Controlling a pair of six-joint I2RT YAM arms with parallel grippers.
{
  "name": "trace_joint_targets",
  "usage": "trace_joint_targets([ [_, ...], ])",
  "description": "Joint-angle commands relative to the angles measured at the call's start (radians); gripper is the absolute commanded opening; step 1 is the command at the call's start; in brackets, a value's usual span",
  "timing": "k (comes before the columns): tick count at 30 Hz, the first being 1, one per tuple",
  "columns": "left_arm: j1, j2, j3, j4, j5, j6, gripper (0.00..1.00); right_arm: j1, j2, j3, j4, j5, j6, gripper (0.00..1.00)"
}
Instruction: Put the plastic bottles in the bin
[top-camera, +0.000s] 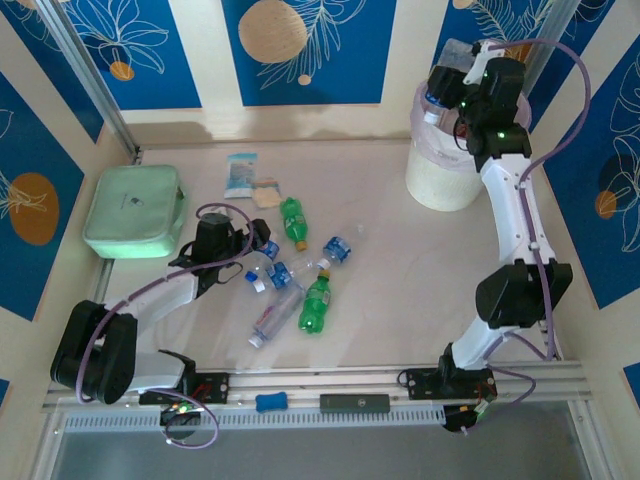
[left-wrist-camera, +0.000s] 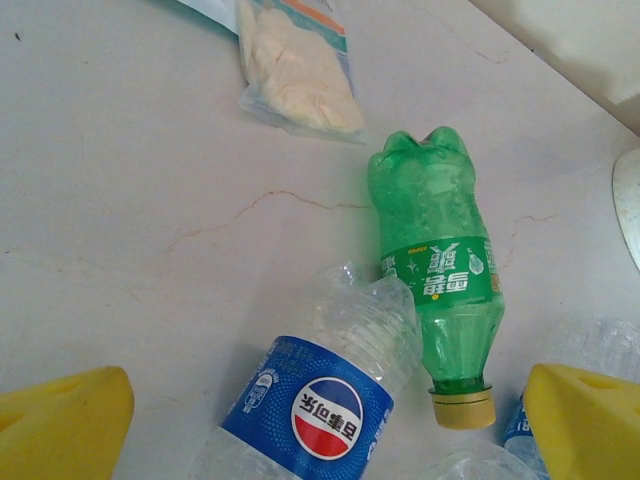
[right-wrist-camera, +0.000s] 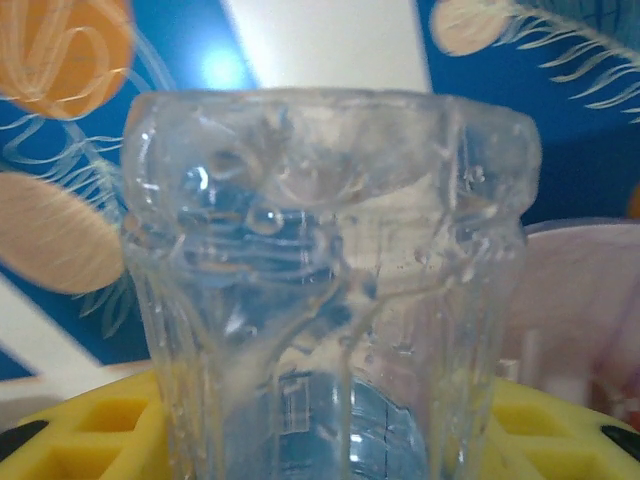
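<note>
One clear bottle (right-wrist-camera: 330, 280) sits clamped in right tool (right-wrist-camera: 330, 440) over bin (top-camera: 440, 185); left tool (left-wrist-camera: 322, 420) gapes.

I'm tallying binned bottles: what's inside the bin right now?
The bin shows its pink liner at the rim. The right gripper, shut on a clear bottle, hangs above the opening; it and its arm cover the contents, so no count is possible.

A mint-green pouch (top-camera: 133, 212) lies left — blue-white packet (top-camera: 241, 173) near it.

We saw glossy, crinkled clear plastic on the bottle (right-wrist-camera: 330, 280) — and a smooth, matt, faintly veined table (left-wrist-camera: 150, 150).
</note>
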Motion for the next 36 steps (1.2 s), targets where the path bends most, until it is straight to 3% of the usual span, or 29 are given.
trace_joint_targets([
  [1, 0.013, -0.035, -0.002, -0.002, -0.015, -0.002, 1.0, -0.04, 0.083, 0.072, -0.039, 0.129, -0.033, 0.44],
  [8, 0.014, -0.041, 0.015, -0.024, -0.026, 0.004, 1.0, -0.114, 0.292, 0.314, -0.285, 0.071, 0.036, 0.45],
  [18, 0.014, -0.047, 0.021, -0.04, -0.022, -0.002, 1.0, -0.101, 0.423, 0.411, -0.407, 0.013, 0.039, 0.52],
  [26, 0.014, -0.078, 0.006, -0.056, -0.041, -0.005, 1.0, -0.092, 0.428, 0.493, -0.436, 0.024, 0.022, 0.76],
  [31, 0.014, -0.078, -0.001, -0.047, -0.042, -0.013, 1.0, -0.069, 0.37, 0.527, -0.463, 0.03, -0.006, 0.8],
  [36, 0.014, -0.068, 0.0, -0.029, -0.042, -0.011, 1.0, -0.007, 0.228, 0.374, -0.398, 0.006, -0.032, 0.82],
])
